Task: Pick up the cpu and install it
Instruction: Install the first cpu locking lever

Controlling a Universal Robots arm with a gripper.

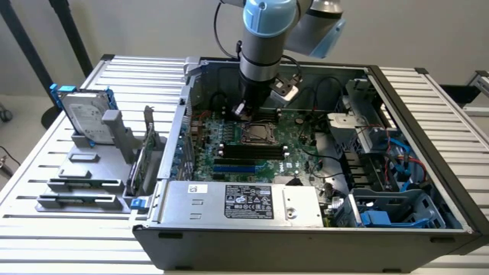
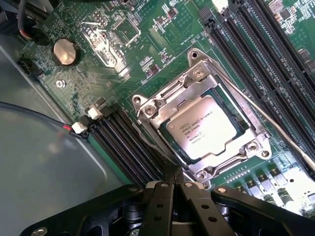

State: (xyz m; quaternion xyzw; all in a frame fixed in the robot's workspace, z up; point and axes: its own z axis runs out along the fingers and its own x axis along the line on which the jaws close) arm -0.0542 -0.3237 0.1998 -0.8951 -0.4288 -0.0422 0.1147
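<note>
The cpu [image 2: 204, 127], a small square chip with a silver-grey top and printed text, lies flat inside the metal socket frame [image 2: 197, 73] on the green motherboard. The frame's load plate is down flat around it, with a thin lever [image 2: 275, 129] running alongside. My gripper [image 2: 172, 172] hovers just off one corner of the socket, its black fingers pressed together with nothing between them. In the exterior view the gripper [image 1: 243, 112] hangs inside the open computer case, just behind the cpu [image 1: 257, 133].
Black memory slots [image 2: 128, 147] flank the socket; those in front of it are empty. A coin battery [image 2: 65, 51] and red-black cable [image 2: 69, 129] lie nearby. The power supply [image 1: 240, 200] fills the case front. A hard drive [image 1: 86, 117] stands on a rack outside.
</note>
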